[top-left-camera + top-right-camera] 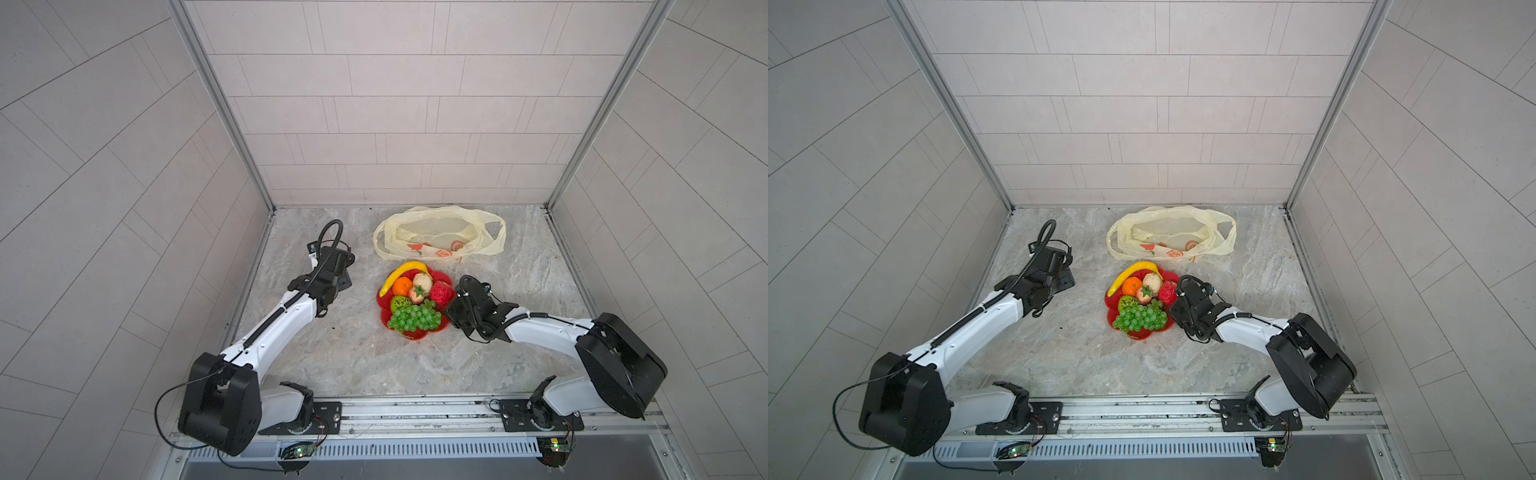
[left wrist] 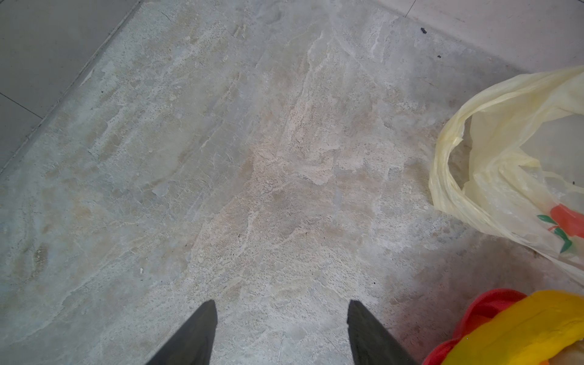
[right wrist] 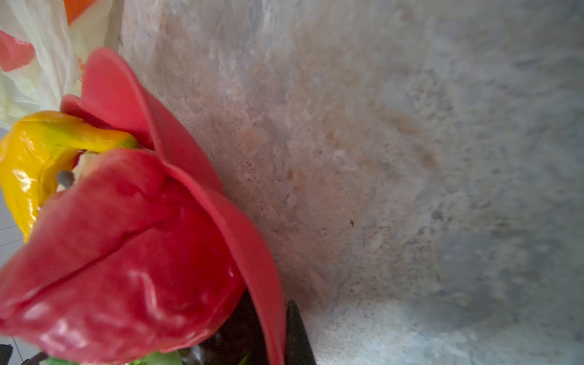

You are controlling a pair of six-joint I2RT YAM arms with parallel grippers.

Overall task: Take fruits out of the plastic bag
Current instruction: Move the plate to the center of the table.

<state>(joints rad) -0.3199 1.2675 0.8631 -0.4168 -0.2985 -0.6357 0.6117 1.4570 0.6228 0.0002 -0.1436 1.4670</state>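
Marble tabletop (image 1: 332, 357), fruits (image 1: 413, 318) on red plate (image 1: 417, 335) beside closed right fingers (image 3: 296, 333)

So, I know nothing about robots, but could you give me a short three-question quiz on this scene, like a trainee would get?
1. True or false: the banana lies on the red plate.
2. The left tool is: A open above bare table; B shut and empty; C holding a fruit.
3. Which tool is closed on the plate's rim?
Key: 1 true; 2 A; 3 the right tool.
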